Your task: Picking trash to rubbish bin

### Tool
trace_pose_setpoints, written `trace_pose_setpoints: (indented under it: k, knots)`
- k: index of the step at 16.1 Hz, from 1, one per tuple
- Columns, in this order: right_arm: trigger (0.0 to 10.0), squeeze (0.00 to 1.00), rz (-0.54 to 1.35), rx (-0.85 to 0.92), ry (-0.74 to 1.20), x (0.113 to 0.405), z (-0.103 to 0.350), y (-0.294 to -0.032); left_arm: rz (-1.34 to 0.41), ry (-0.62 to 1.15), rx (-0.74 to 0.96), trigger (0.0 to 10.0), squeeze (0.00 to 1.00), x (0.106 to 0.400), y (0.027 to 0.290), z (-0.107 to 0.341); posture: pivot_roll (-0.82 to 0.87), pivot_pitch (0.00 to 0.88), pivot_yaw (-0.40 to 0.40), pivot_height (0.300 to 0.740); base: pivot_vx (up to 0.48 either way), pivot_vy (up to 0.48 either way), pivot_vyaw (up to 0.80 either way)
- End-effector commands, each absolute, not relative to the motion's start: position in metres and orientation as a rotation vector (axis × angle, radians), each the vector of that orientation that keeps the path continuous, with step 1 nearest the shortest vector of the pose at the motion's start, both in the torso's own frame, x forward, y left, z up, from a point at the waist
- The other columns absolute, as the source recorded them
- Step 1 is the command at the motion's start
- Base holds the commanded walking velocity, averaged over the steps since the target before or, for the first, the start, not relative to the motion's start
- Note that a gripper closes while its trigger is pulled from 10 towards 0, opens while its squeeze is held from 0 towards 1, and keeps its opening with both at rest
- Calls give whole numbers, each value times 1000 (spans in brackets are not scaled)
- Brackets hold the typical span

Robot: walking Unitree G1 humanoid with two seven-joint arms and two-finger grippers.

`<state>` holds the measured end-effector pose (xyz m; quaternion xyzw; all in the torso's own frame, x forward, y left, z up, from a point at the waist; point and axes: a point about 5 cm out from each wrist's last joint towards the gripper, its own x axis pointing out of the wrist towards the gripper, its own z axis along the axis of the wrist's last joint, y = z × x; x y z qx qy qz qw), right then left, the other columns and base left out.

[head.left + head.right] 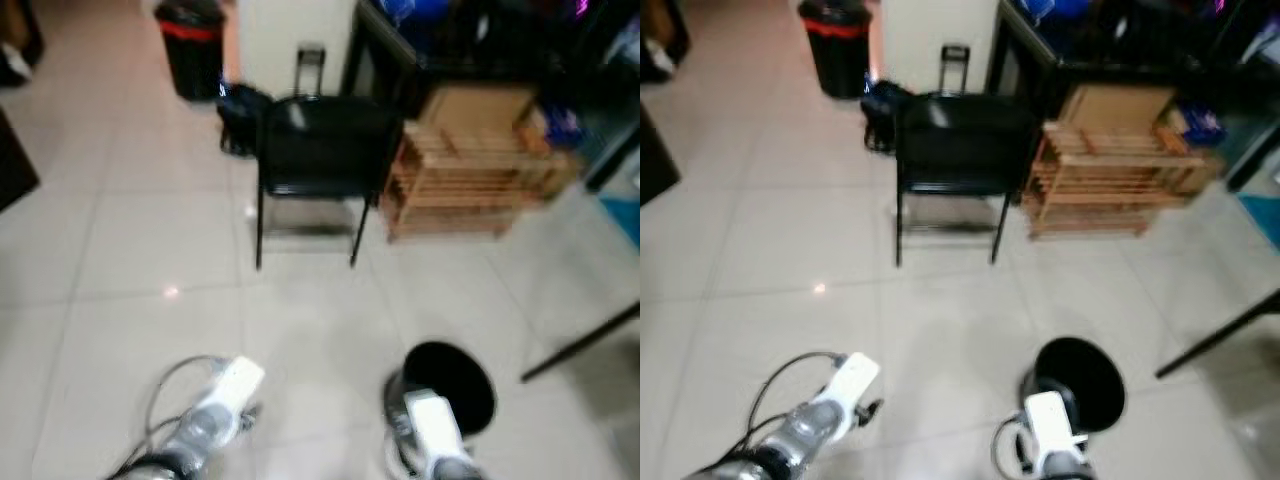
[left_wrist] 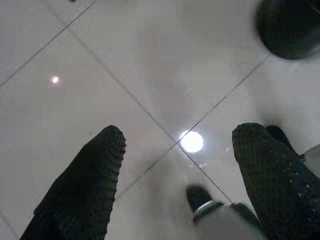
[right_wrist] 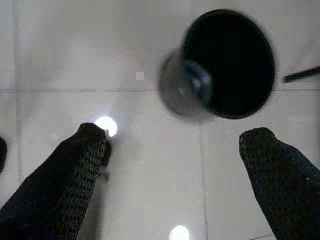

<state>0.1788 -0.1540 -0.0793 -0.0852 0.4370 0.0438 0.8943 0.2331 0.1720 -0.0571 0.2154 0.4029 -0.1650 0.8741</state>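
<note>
The rubbish bin [image 3: 225, 62] is a small black round pail on the pale tiled floor [image 1: 150, 220], just ahead of the robot's right arm. In the head views it seems to stand upright with its mouth upward; in the right wrist view the long axis looks tilted, the dark mouth toward the right finger and a greyish outer wall and base toward the left one. I cannot tell which is true, as the picture is smeared. The inside is plain black and I can make out nothing in it.

The right gripper [image 3: 172, 165] hangs above the tiles beside the bin, its two black fingers [image 3: 75, 175] spread wide with nothing between them but floor. The left gripper [image 2: 175, 165] hangs over bare tile, its fingers likewise spread apart and holding nothing; the bin's dark edge sits in one corner of that wrist view.

Farther off, a black chair [image 1: 318, 150] stands in the middle of the floor with a slatted wooden shelf rack just beside it on the right. A taller black bin with a red band [image 1: 192, 45] stands by the far wall, well apart from the small pail; its contents are too blurred to tell. A dark bag [image 1: 240, 115] lies between that bin and the chair.
</note>
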Motion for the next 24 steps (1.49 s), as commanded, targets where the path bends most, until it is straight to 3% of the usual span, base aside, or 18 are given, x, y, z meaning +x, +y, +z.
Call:
trace_pose_setpoints:
  k: [1,8,15,20,23,24]
  knots:
    - [10000,0,96,-162,918,175,-81,-149,-333,887,468,10000,0,224,183,-62,205,58,-103,740,0,0,-781]
    - [10000,0,73,-140,916,173,-82,-149,-345,889,481,10000,0,224,182,-62,202,62,-103,740,0,0,-782]
    - [10000,0,-55,-35,872,184,-78,-152,-445,867,570,10000,0,234,175,-56,207,0,4,740,0,0,-779]
    - [10000,0,-120,-12,864,184,-78,-167,-495,858,604,10000,0,236,163,-56,181,0,35,740,0,0,0]
    - [10000,0,-158,1,853,185,-77,-173,-509,855,604,10000,0,238,159,-56,157,0,10,740,0,0,0]
    - [10000,0,-151,2,854,186,-77,-174,-469,866,534,10000,0,236,159,-56,160,0,8,740,0,0,0]
